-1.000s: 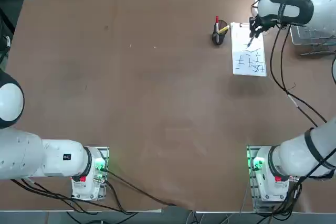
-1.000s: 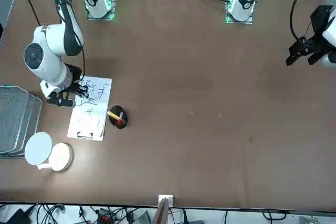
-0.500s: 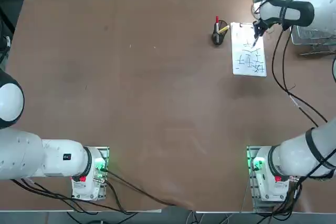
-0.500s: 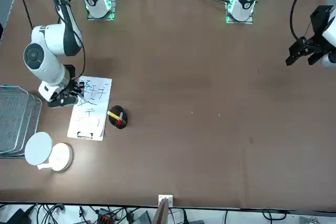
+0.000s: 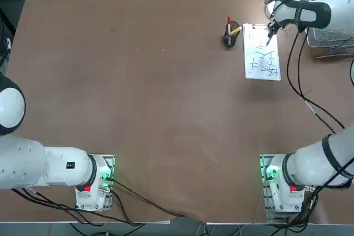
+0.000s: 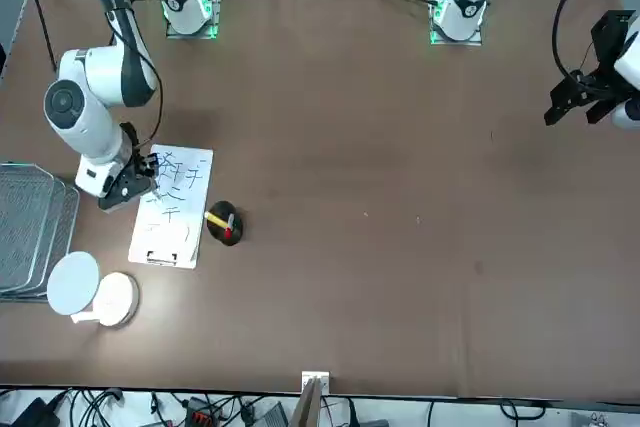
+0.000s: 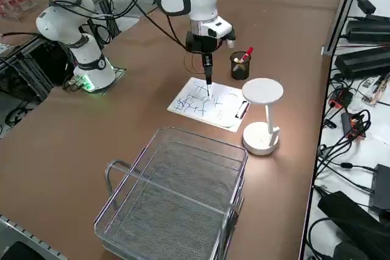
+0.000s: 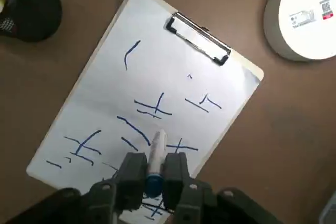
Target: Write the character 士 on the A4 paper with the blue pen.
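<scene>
The right gripper [image 8: 154, 167] is clamped on the pen [image 8: 155, 157], its two fingers [image 8: 131, 174] pressed against the barrel from either side. The pen runs straight out past the fingertips, so its long axis follows the gripper's own pointing line: near upright over the table, tip down, as the side view shows [image 7: 208, 80].

The paper [image 8: 131, 66] lies directly below the gripper, clipped at the edge farthest from the arm's base. From the wrist camera the pen tip sits over the middle band of the sheet, among blue strokes already there. Whether the tip touches the sheet or hangs just above it, I cannot tell; in the side view it looks very close.

Beyond the tip, toward the clip [image 8: 198, 39], the sheet has several more strokes, with some blank paper left near the clip. That blank stretch is likely where a new character fits, so the coming move probably turns on shifting the tip from the crowded middle toward the clip end while keeping the pen upright. The pen cup [image 5: 230, 36] stands just beside the paper, on the side away from the gripper's arm, and the lamp [image 7: 262, 114] on the other
</scene>
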You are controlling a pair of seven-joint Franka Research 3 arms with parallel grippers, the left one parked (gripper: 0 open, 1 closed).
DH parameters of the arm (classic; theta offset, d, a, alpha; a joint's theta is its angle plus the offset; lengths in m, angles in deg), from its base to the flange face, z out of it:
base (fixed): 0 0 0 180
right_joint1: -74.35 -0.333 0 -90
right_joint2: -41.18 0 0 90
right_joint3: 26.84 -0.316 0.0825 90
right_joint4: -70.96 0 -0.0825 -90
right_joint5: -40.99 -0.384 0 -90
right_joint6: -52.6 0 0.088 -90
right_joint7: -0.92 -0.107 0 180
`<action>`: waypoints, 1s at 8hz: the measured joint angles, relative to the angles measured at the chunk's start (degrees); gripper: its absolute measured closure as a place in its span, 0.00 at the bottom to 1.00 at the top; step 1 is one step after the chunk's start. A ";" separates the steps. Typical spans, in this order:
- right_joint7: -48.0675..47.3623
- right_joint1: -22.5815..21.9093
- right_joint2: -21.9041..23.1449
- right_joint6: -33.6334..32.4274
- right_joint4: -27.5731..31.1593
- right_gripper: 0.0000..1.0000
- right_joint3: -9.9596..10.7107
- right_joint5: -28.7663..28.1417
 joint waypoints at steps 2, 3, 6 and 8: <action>2.23 0.01 -0.65 1.77 0.75 0.79 0.00 0.00; 2.33 0.01 -1.01 2.70 1.33 0.79 0.00 0.00; 2.33 0.02 -1.39 3.63 2.23 0.79 0.00 0.00; 1.40 0.05 -1.39 3.63 2.29 0.79 0.00 -0.03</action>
